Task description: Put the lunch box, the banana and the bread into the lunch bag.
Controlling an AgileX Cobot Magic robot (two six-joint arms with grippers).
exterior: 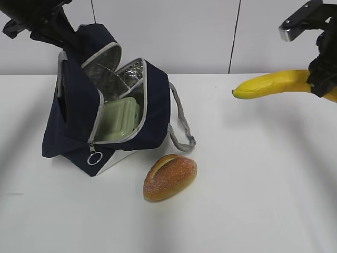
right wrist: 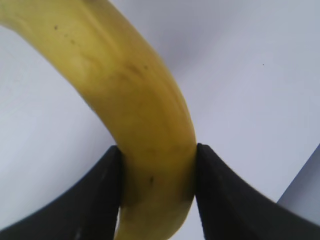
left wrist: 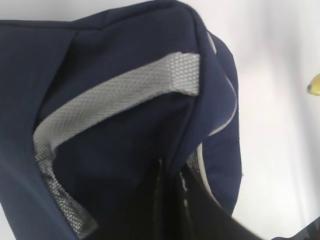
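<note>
The navy lunch bag (exterior: 152, 105) leans tilted on the white table, its zipper open and the foil lining showing. Inside it lies the sage-green lunch box (exterior: 120, 120). My left gripper (exterior: 67, 45) is shut on the bag's upper flap at the top left; in the left wrist view its dark fingers (left wrist: 200, 210) pinch navy fabric (left wrist: 100, 60) below a grey handle (left wrist: 125, 90). The bread (exterior: 169, 177) lies on the table in front of the bag. My right gripper (exterior: 322, 84) holds the banana (exterior: 274, 84) in the air at the right, its jaws tight against both sides of the banana (right wrist: 125, 90).
A grey webbing handle (exterior: 181, 124) hangs off the bag's right side towards the bread. The zipper's ring pull (exterior: 94, 157) dangles at the bag's front corner. White tabletop (exterior: 253, 174) lies between the bag and the right arm.
</note>
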